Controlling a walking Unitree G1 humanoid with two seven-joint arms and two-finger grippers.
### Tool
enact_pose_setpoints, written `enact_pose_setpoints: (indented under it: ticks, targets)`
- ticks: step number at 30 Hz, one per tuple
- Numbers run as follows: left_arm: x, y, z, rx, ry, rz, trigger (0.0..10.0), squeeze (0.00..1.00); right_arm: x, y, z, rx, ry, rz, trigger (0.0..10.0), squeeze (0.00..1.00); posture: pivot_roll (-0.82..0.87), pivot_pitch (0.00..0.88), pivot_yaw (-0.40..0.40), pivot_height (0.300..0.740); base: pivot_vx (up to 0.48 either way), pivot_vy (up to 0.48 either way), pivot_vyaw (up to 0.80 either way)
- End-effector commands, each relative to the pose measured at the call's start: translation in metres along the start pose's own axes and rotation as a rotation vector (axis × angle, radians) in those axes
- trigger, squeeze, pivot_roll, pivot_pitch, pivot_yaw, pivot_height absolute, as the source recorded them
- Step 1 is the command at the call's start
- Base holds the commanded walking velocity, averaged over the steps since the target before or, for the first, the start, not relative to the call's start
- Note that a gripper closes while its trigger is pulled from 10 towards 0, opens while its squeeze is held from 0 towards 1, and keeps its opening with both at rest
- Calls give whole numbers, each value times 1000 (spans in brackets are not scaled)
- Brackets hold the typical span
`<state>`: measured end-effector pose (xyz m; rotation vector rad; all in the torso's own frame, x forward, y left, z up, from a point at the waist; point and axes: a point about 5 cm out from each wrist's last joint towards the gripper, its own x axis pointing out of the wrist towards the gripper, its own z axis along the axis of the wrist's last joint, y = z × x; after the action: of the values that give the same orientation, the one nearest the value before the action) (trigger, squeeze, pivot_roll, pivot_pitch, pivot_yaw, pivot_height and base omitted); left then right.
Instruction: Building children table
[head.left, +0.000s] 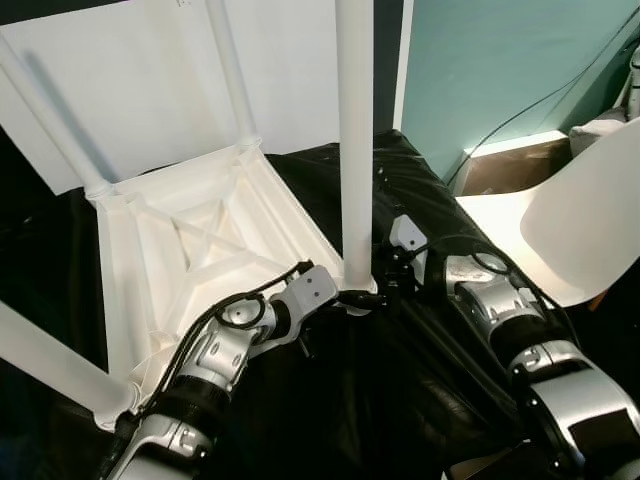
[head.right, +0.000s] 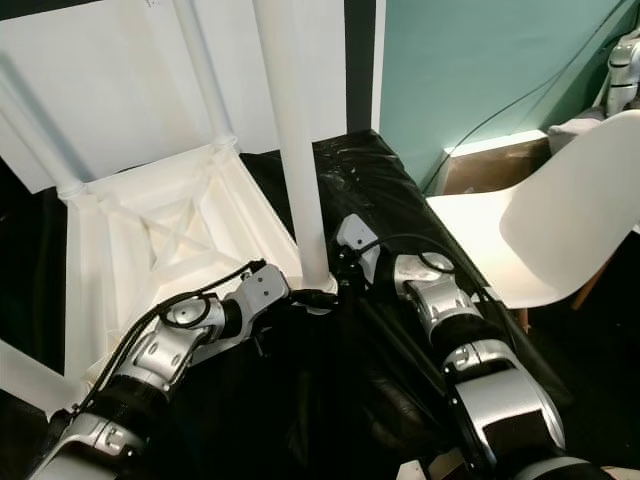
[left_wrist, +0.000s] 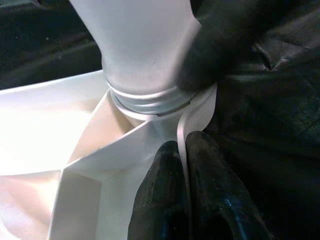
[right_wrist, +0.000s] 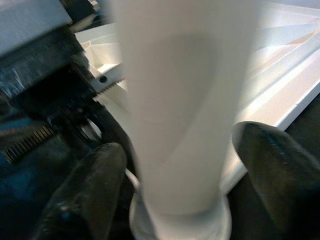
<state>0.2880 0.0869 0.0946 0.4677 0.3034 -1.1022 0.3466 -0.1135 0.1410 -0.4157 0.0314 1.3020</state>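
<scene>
The upturned table top (head.left: 200, 240) fills the frame's left, its near-corner leg (head.left: 354, 140) rising at centre. If that leg tilts, its thread could cross. The left end effector (left_wrist: 182, 155) is clenched on the corner rim; the right end effector (right_wrist: 180, 165) straddles the leg, released. A white chair (head.right: 540, 230) crowds the right.

A raised surface draped in crinkled black plastic sheeting (head.left: 420, 190) carries an upturned white plastic children's table (head.left: 200, 250) — its ribbed underside facing up, round white legs (head.left: 355, 140) standing at the corners. The tabletop lies flat on the sheeting, its near corner at the middle of the cover — glossy black folds spread to the right of it.
</scene>
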Motion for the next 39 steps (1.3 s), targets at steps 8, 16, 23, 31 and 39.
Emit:
enact_pose_setpoints:
  ticks: [8, 16, 23, 31, 39]
  targets:
    - [-3, -49, -55, -228, 101, -271, 10000, 0, -8, 3, -5, 32, 32, 148, 0, 0, 66, 0, 0, 740, 0, 0, 0]
    - [-4, -49, -55, -232, 106, -257, 10000, 0, -5, 29, -25, 174, -90, 86, 0, 0, 66, 0, -6, 740, 0, 0, 0]
    - [-7, -49, -55, -238, 108, -234, 10000, 0, 7, 43, -20, 217, -363, -629, 0, 0, 65, 0, -5, 740, 0, 0, 0]
    - [-6, -52, -55, -232, 117, -265, 10000, 0, 16, 56, -4, 145, -452, -781, 0, 0, 45, 0, 24, 740, 0, 0, 0]
    - [-6, -53, -56, -233, 126, -262, 10000, 0, 21, 57, -2, 211, -397, -613, 10000, 1000, 40, 0, 14, 740, 0, 0, 0]
